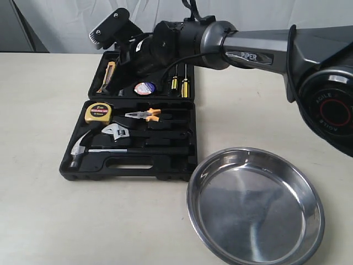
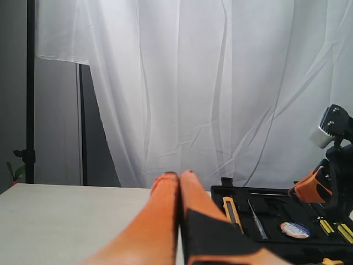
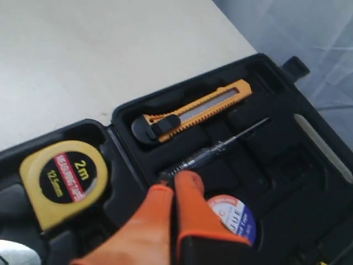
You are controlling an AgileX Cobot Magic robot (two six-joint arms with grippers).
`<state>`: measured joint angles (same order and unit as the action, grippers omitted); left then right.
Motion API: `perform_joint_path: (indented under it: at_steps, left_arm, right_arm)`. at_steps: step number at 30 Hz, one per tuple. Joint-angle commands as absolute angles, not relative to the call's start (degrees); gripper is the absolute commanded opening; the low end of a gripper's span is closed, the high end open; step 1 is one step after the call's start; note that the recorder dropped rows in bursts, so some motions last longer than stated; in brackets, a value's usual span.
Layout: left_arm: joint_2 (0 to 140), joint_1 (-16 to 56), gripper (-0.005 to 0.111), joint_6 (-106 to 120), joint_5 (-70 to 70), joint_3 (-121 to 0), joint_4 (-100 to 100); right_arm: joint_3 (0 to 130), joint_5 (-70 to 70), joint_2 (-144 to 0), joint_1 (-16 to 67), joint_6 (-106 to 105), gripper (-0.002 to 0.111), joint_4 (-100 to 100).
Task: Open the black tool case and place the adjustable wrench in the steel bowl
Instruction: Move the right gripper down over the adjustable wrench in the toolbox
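Observation:
The black tool case [image 1: 165, 168] lies open and flat, with its lid half at the back. The adjustable wrench [image 1: 118, 131] rests in its recess in the front half, silver head to the left, between the pliers and the hammer. To the case's front right stands the empty steel bowl [image 1: 256, 212]. My right gripper [image 3: 174, 182] is shut with nothing in it and hovers over the lid half [image 3: 298, 182], its tips beside a tape roll [image 3: 234, 218]. My left gripper [image 2: 179, 178] is shut and empty, over the table to the left of the case [image 2: 265, 205]. The exterior view does not show it.
The front half also holds a yellow tape measure [image 1: 98, 112], orange-handled pliers [image 1: 144, 115] and a hammer [image 1: 83, 148]. In the lid sit a yellow utility knife [image 3: 193, 113], a slim tester screwdriver [image 3: 220, 148] and two screwdrivers [image 1: 180, 83]. The right arm [image 1: 248, 52] spans the back.

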<state>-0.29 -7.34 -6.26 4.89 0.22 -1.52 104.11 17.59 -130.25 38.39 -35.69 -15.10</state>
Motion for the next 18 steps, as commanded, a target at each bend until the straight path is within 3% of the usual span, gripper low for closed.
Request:
perform_joint_path:
  at_steps: [1,6,18]
  left_arm:
    - [0.0,-7.2,0.0,-6.4,5.2,0.0,-1.7]
    - [0.0,-7.2,0.0,-6.4,5.2,0.0,-1.7]
    - [0.0,-7.2,0.0,-6.4,5.2,0.0,-1.7]
  right_arm:
    - [104.3,22.3,-129.9,38.3,-18.7,-0.001,2.2]
    - [104.3,34.5,-129.9,38.3,-11.9,-0.001,11.1]
    - [104.3,55.1,-129.9,38.3,-14.6,-0.001,3.2]
